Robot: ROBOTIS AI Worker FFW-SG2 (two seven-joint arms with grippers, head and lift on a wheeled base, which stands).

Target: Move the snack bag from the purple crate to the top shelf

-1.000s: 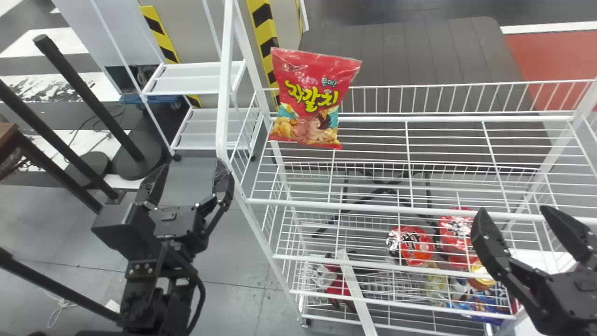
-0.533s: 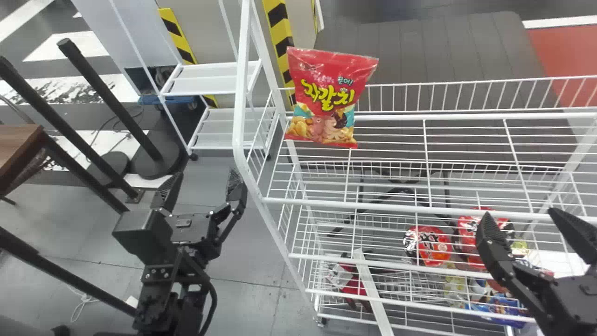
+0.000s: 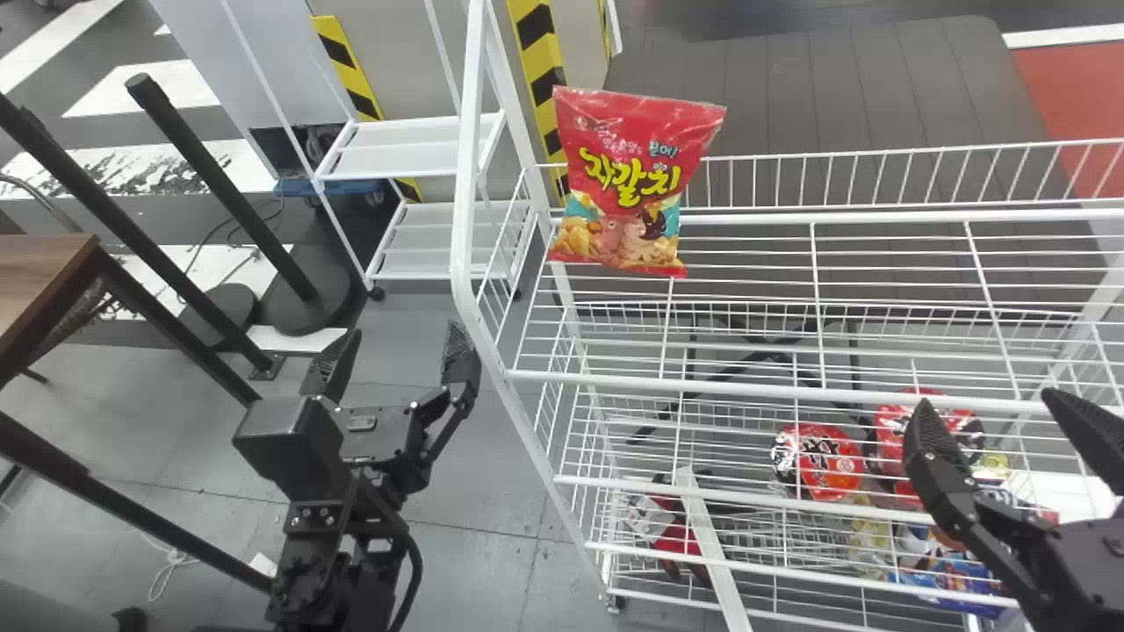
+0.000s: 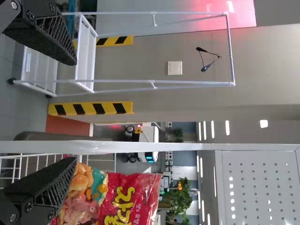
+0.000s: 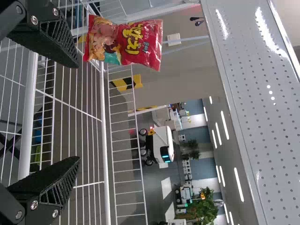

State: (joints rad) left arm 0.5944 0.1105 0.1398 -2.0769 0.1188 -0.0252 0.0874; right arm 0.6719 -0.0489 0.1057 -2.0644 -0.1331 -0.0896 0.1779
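The red snack bag (image 3: 625, 180) stands upright at the left rear of the rack's top wire shelf (image 3: 746, 351). My left gripper (image 3: 399, 342) is open beside the rack's left post. In the left wrist view the same gripper (image 4: 70, 110) has a gap between its fingers, with the snack bag (image 4: 110, 197) farther off past one finger. My right gripper (image 3: 988, 399) is held open over the rack's front right part, away from the bag. The right wrist view shows that gripper (image 5: 77, 112) with empty fingers and the snack bag (image 5: 124, 42) beyond.
Lower rack levels hold red packages (image 3: 818, 461) and other goods. A white post (image 3: 470, 175) rises at the rack's left end. Left of it stand black poles (image 3: 224, 189), a wooden table (image 3: 39, 285) and a smaller white shelf unit (image 3: 404, 145). A perforated panel (image 5: 262, 117) borders the rack.
The head view has swung somewhat to the left, so rack, bag and both arms appear shifted rightward. The bag keeps its place on the shelf, and both grippers have stayed open.
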